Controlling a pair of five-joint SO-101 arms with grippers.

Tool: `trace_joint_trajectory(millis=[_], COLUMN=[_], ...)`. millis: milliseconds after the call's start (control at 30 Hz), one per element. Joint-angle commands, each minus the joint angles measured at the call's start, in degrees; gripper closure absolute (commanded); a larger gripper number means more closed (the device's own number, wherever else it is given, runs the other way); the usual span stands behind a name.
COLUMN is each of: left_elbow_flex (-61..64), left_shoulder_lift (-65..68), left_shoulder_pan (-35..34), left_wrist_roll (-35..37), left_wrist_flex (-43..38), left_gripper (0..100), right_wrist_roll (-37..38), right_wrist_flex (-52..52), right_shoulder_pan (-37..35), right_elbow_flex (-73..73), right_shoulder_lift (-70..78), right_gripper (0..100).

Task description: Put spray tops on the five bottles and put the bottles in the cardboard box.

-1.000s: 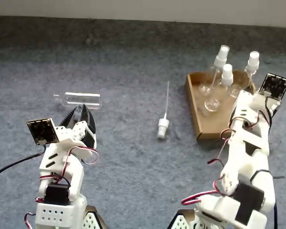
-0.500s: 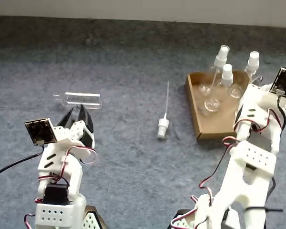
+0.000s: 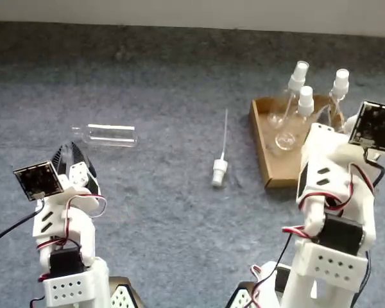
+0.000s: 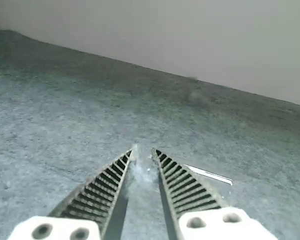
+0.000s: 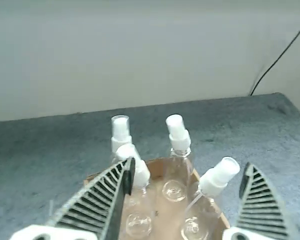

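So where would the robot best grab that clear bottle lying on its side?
Probably across the middle of the bottle's round body, coming down from above with a finger on each long side. It lies flat, so its ends are harder to pinch, and the left gripper sits just beside it.

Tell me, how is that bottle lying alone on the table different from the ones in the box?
The lone bottle lies on its side; the boxed bottles stand. The lone bottle has no spray top; the boxed bottles wear white ones. Both are clear.
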Motion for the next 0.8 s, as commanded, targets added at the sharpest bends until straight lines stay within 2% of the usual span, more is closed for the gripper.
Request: trace_joint_trajectory(millis=[0,133,333,500,600,767], left_elbow_flex=[-2.3,-6.2,-9.5,-9.3,-9.2,-6.9], left_shoulder_lift=[-0.7,-0.7,-0.7,-0.7,-0.7,-0.7], left_shoulder_pan=[-5.3,-8.1,-10.4,-12.6,-18.5,-28.1], left_wrist_roll=[-0.4,-1.3,-15.6,-17.8,-17.9,-18.0], left_wrist_flex=[0.3,6.5,22.5,34.6,37.7,38.2], left_gripper=[99,99,99,99,99,99], right_wrist_roll=[0.5,0.6,0.6,0.6,0.6,0.6], right_wrist_flex=[10.9,18.9,29.0,34.3,36.1,36.2], right_shoulder_pan=[-6.4,-11.0,-16.2,-24.1,-29.1,-37.3], right_elbow_flex=[-11.6,-19.7,-32.6,-40.1,-43.1,-47.3], right_shoulder_lift=[0.6,5.6,17.6,26.6,32.0,41.2], right_gripper=[71.3,71.3,71.3,71.3,71.3,71.3])
